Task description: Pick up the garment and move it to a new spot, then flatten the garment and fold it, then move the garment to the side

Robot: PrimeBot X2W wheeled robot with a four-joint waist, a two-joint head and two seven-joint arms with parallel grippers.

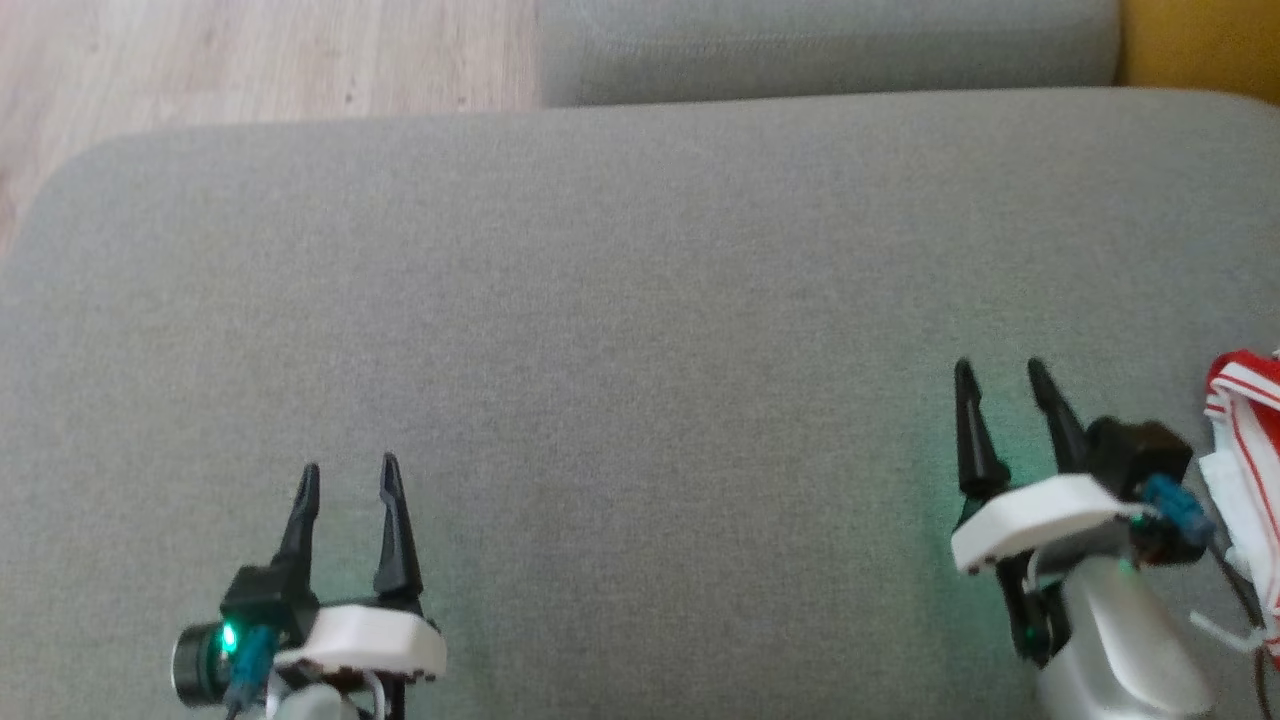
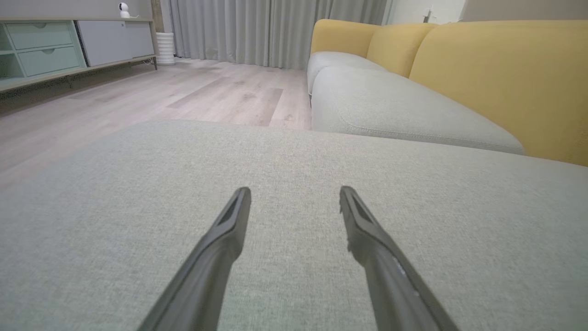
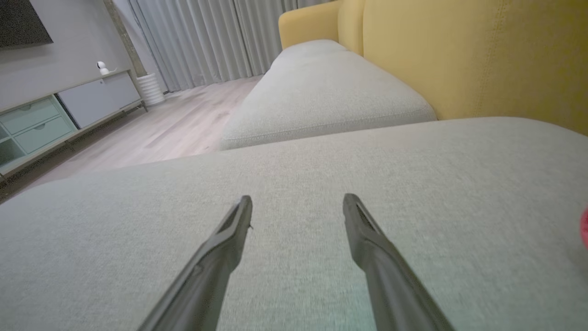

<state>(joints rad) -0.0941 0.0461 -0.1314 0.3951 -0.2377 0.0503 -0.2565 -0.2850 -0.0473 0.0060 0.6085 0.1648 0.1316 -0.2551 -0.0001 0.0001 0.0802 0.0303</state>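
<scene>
The big grey seat cushion [image 1: 640, 300] is stretching right across the head view, and both arms are hovering over its near edge. Beyond it at 12 o'clock a second grey cushion [image 1: 830, 50] is butting up, with the yellow backrest [image 2: 505, 82] running along at 2 o'clock in the left wrist view. Pale wooden floor [image 1: 250, 50] is showing at 11 o'clock. In the left wrist view, grey curtains [image 2: 257, 27] are hanging at 12 o'clock and a low sideboard [image 2: 46, 46] with pale green drawers is sitting at 10 o'clock.

Now the garment [image 1: 1245, 430]: red and white striped, it is lying bunched on the cushion at the 4 o'clock edge of the head view, just beside the right wrist at its 3 o'clock. A red sliver of it is peeking in at 3 o'clock in the right wrist view.

The right gripper [image 1: 999, 366] is sitting at 4 o'clock, fingers spread wide, pinching nothing. The left gripper [image 1: 350, 465] is at 7 o'clock, well apart from the garment, fingers likewise spread over bare fabric.

Smallest of all, a little white camera [image 2: 123, 9] is perching on the sideboard.
</scene>
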